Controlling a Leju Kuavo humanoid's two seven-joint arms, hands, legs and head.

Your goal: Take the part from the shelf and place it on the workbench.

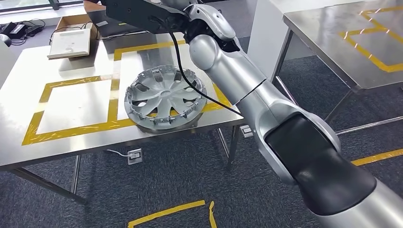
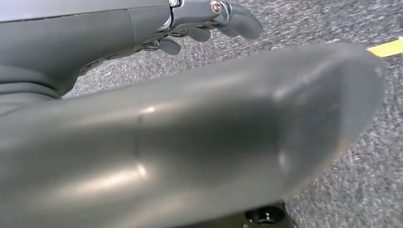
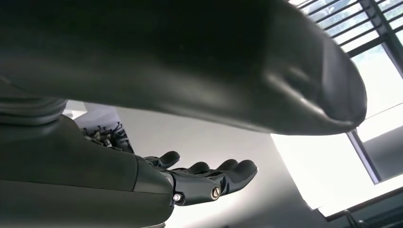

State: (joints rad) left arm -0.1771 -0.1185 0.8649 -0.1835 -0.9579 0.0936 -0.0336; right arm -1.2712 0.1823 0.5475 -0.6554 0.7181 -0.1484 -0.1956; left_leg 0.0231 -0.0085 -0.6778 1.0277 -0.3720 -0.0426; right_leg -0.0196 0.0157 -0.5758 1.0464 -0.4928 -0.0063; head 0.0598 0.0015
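The part, a silver wheel cover [image 1: 165, 97], lies flat on the steel workbench [image 1: 71, 102], near its front edge and across the yellow tape of the right-hand marked square. My right arm [image 1: 237, 80] reaches up over the bench, its silver length running past the right side of the wheel cover and well above it. My right hand [image 3: 209, 178] is spread with its fingers straight and holds nothing. My left hand [image 2: 209, 19] hangs over grey carpet with its fingers loosely apart and nothing in them.
A cardboard box with a white slab [image 1: 71, 40] sits at the bench's far left. A second steel table [image 1: 342, 42] with yellow tape stands to the right, beside a white pillar [image 1: 266, 33]. Carpet with tape marks [image 1: 166, 213] lies below.
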